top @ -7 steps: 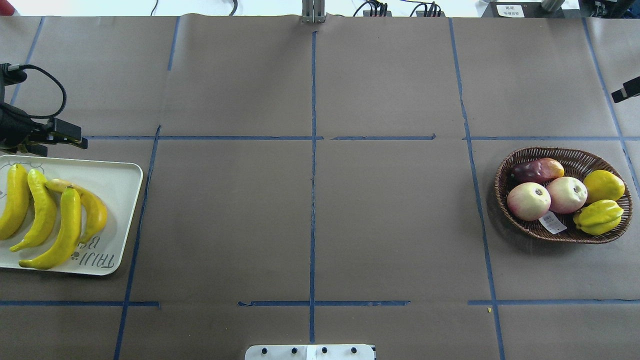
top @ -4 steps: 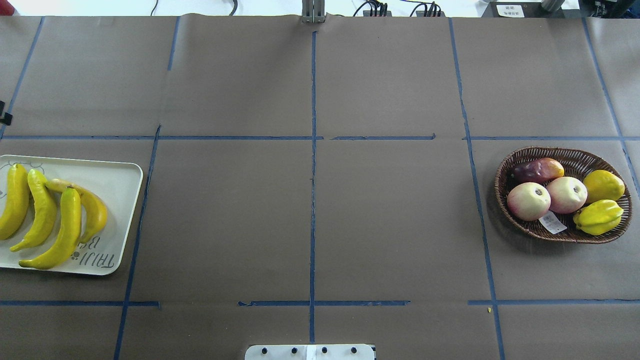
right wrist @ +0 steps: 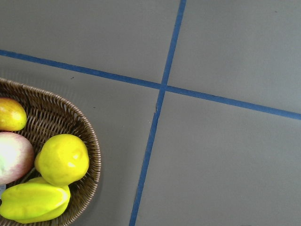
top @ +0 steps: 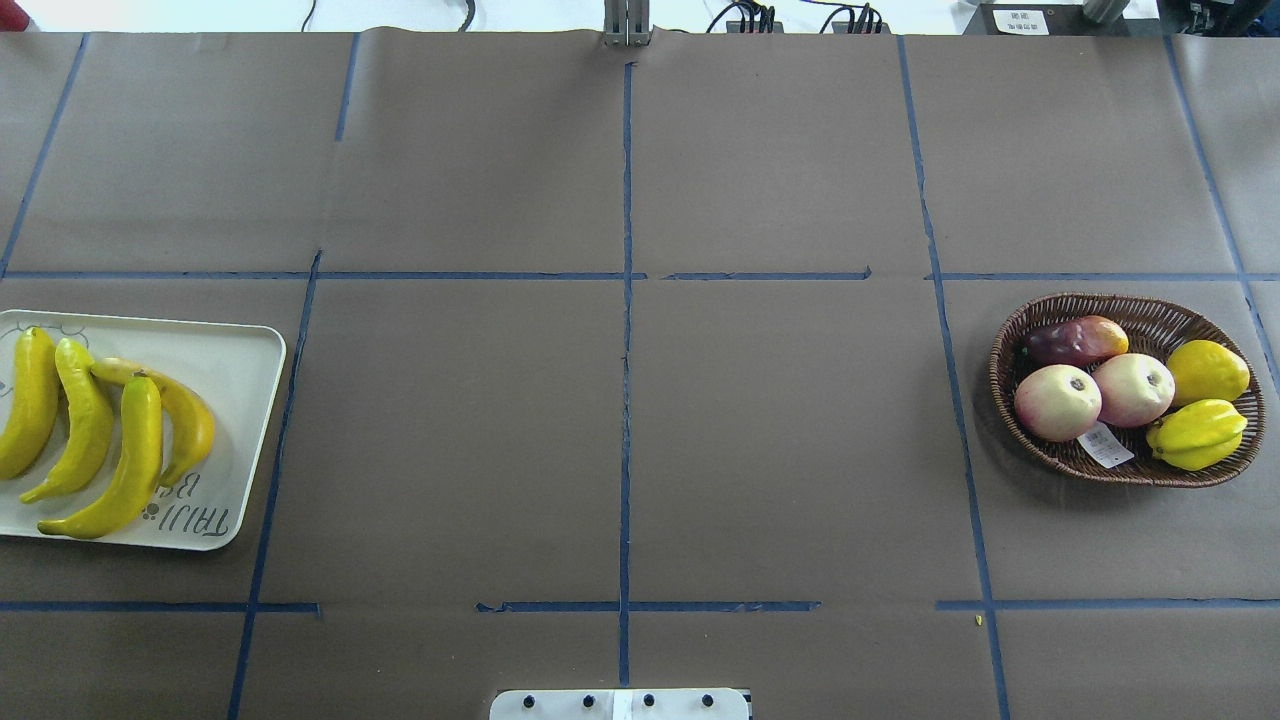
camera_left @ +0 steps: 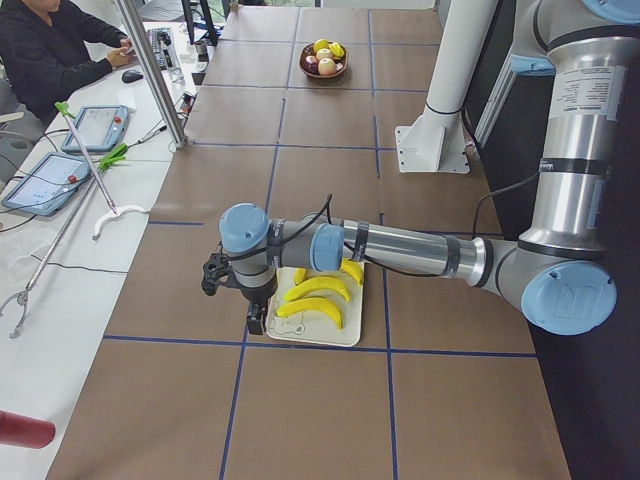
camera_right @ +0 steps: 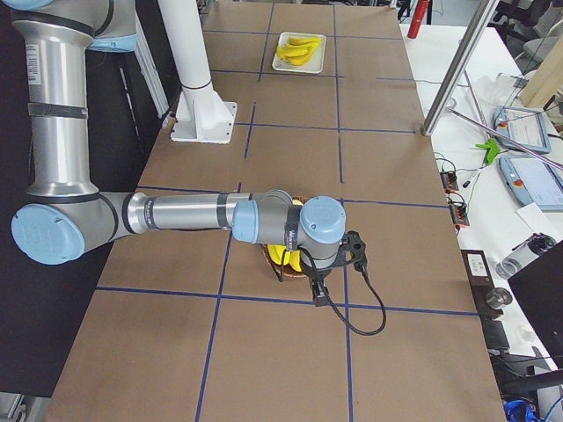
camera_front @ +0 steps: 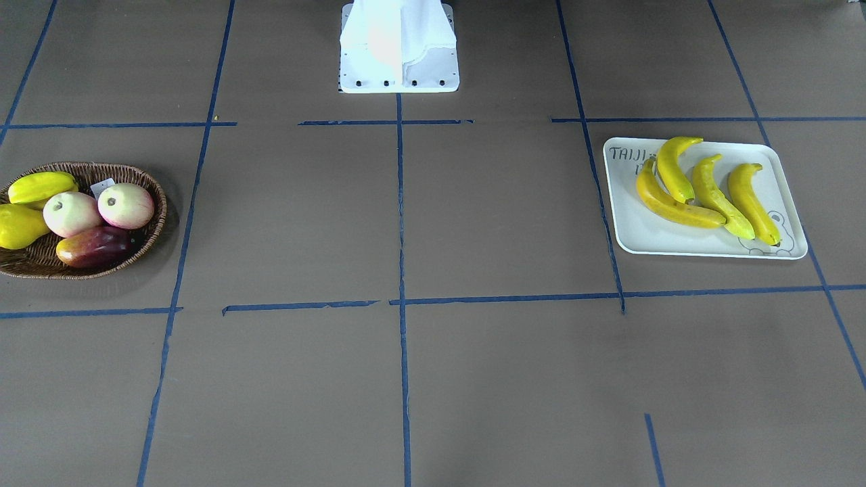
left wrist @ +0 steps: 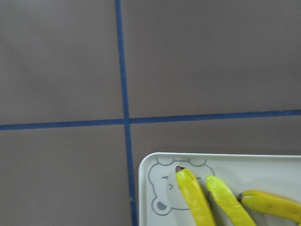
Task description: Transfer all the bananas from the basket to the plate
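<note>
bananas (top: 90, 430): all four on plate (top: 240, 360) at 9 o'clock, axes 12-6; basket (top: 1130, 310) holds none. left pincer (camera_left: 255, 315) nearest, right pincer (camera_right: 318, 290) by basket; grips: both empty.

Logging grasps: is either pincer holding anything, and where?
Apparently nothing: all four long yellow bananas lie on the white rectangular tray; neither wrist view shows anything gripped.

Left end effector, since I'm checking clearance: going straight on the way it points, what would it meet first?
Probably the paper-covered table, near the blue tape crossing just off the bear corner of the plate. The left end effector points down; depth is unclear, so it might clip the rim.
</note>
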`<state>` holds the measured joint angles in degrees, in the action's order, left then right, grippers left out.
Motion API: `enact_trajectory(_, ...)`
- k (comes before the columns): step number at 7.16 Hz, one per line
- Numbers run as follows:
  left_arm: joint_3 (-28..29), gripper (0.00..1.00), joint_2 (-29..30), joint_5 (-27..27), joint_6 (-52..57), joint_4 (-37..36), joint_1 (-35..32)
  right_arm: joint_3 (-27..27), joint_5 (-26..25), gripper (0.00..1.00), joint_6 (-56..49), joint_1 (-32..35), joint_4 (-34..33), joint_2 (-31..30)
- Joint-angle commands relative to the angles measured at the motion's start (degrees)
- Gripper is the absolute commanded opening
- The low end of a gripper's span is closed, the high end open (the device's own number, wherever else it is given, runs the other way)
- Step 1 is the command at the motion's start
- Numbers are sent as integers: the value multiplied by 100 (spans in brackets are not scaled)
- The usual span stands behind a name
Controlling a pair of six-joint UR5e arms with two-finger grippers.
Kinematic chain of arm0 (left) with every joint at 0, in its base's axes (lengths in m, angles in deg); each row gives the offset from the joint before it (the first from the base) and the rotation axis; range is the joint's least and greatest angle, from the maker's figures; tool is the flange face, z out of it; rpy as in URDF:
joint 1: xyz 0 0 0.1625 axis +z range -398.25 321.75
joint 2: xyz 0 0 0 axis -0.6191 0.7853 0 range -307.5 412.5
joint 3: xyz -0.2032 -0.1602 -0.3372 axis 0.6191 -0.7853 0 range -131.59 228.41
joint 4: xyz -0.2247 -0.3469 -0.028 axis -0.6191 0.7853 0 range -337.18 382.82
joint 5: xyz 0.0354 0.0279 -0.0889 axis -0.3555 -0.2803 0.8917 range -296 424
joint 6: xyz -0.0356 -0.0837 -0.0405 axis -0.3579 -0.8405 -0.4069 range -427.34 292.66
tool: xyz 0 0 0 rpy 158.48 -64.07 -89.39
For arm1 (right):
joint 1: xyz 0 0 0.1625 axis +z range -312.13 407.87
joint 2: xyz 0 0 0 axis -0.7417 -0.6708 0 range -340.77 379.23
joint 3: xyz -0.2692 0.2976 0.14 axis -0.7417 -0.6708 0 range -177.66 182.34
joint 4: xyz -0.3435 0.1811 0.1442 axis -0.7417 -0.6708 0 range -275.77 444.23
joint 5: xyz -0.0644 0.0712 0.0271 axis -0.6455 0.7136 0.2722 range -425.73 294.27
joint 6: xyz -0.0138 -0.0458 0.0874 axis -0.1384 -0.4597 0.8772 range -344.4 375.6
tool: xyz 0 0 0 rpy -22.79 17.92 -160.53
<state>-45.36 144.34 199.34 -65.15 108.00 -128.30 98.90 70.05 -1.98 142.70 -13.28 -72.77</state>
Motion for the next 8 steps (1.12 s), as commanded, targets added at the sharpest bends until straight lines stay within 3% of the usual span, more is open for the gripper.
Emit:
enact_trajectory(1,165,100,-201,255,168,16,-83,-120,-7,100,165,27,13,-29)
enact_trajectory(4,262,100,-211,265,141,17,-74,-172,19,100,237,27,-5,-64)
enact_trajectory(8,245,100,-219,265,177,34,-74,-490,449,100,237,105,-5,-231)
